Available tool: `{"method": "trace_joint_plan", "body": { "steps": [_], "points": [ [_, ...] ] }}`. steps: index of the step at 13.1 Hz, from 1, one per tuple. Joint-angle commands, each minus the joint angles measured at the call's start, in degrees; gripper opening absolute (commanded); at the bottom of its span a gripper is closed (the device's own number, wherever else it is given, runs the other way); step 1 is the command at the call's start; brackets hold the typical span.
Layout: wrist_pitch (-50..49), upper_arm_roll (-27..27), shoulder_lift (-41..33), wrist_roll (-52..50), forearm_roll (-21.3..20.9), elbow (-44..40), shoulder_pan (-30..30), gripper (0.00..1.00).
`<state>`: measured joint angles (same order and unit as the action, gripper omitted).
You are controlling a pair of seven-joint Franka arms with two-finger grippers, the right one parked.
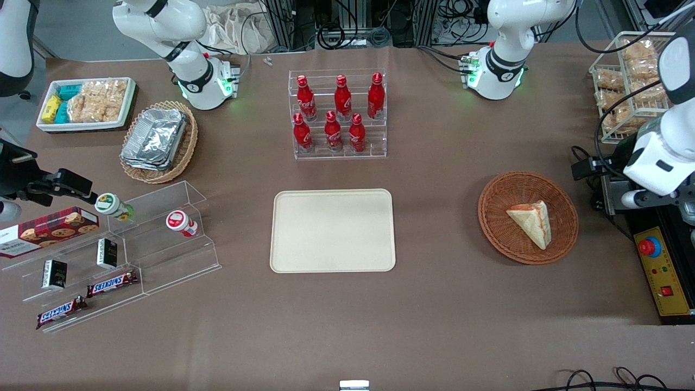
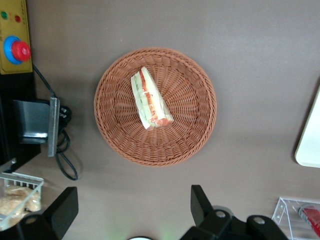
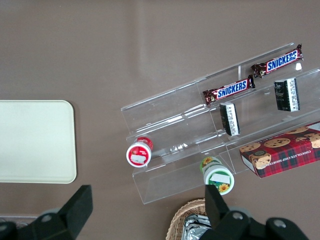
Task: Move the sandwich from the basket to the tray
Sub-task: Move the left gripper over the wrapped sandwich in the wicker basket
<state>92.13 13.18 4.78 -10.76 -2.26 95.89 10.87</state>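
Observation:
The sandwich (image 1: 531,222), a pale wedge with red and green filling along its edge (image 2: 150,100), lies in the round reddish-brown basket (image 1: 488,206) toward the working arm's end of the table. Beside the basket, at mid-table, sits the flat cream tray (image 1: 332,230) with nothing on it; its edge also shows in the left wrist view (image 2: 310,140). My gripper (image 2: 134,197) hangs high above the table, open, with only bare brown tabletop between its black fingers (image 2: 200,200). It is apart from the basket (image 2: 195,135) and touches nothing.
A clear rack of red bottles (image 1: 339,114) stands farther from the camera than the tray. Close beside the basket are a yellow control box with a red button (image 1: 659,271) and a wire basket of bread (image 1: 630,81). An oval basket of foil containers (image 1: 160,141), a snack bin (image 1: 87,103) and acrylic shelves (image 1: 108,255) lie toward the parked arm's end.

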Motion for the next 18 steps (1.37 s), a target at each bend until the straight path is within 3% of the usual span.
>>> {"method": "trace_joint_plan", "body": {
  "steps": [1,8,11,15,18],
  "points": [
    [6.6,-0.2,-1.4,-7.8,1.0,8.0,-0.3,1.00],
    [27.9,-0.3,-0.1,-26.3,0.2,23.8,-0.1,1.00],
    [38.4,-0.5,1.2,-26.9,-0.1,30.4,0.2,1.00],
    [41.1,-0.6,5.1,-29.3,-4.6,30.8,0.3,1.00],
    [43.2,-0.7,7.7,-32.7,-4.8,30.8,0.3,1.00]
  ]
}}
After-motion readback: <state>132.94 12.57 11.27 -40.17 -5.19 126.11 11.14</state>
